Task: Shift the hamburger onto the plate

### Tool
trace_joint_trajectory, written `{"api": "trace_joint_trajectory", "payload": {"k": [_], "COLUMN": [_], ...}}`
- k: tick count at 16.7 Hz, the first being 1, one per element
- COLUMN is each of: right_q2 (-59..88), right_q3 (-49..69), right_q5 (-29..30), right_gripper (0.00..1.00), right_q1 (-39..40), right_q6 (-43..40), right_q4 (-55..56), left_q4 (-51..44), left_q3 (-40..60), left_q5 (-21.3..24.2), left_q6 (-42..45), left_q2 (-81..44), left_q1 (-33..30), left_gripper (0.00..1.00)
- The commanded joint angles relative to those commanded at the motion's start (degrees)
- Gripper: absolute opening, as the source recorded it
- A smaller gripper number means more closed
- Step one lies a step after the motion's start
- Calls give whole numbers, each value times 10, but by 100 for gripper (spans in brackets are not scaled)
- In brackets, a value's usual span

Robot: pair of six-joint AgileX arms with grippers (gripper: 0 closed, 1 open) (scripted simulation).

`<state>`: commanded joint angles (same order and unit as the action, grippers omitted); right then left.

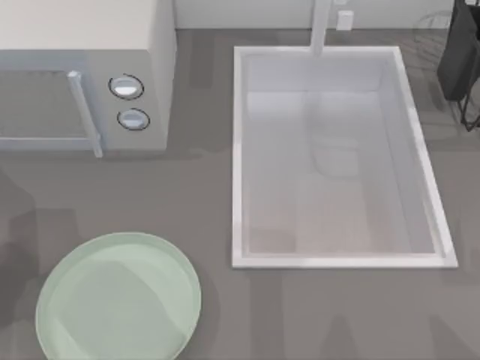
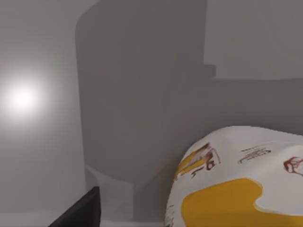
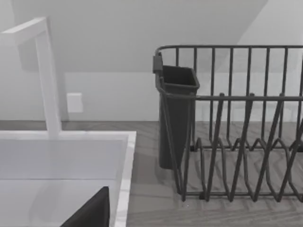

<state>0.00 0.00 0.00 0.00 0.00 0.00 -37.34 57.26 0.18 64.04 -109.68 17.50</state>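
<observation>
The plate [image 1: 118, 298] is a round pale mint-green dish with a low rim, lying bare at the front left of the grey counter. In the left wrist view the hamburger [image 2: 241, 184] looms very close: a rounded white wrapper with an orange-yellow patch and small red and dark markings, set against a plain grey surface. A dark piece of my left gripper [image 2: 78, 212] juts in beside it, apart from the wrapper. A dark corner of my right gripper [image 3: 90, 213] shows in front of the basin, just inside the sink's right rim.
A microwave [image 1: 82, 82] stands at the back left. The white sink basin [image 1: 337, 157] with its faucet [image 3: 45, 71] takes the middle and right. A dark wire dish rack [image 3: 236, 127] with a cutlery cup [image 3: 175, 113] stands at the back right.
</observation>
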Motion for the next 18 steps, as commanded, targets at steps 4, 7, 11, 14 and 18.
{"api": "trace_joint_trajectory", "payload": {"k": [4,7,11,14,18], "right_q2": [0,0,0,0,0], "right_q3": [0,0,0,0,0], "right_q5": [0,0,0,0,0], "right_gripper": [100,100,100,100,100], "right_q1": [0,0,0,0,0], "right_q6": [0,0,0,0,0], "right_q4": [0,0,0,0,0], "left_q4": [0,0,0,0,0], "left_q3": [0,0,0,0,0], "left_q5": [0,0,0,0,0], "left_q6": [0,0,0,0,0], "left_q2": [0,0,0,0,0], "left_q1": [0,0,0,0,0], "left_gripper": [77,55,25,2,0]}}
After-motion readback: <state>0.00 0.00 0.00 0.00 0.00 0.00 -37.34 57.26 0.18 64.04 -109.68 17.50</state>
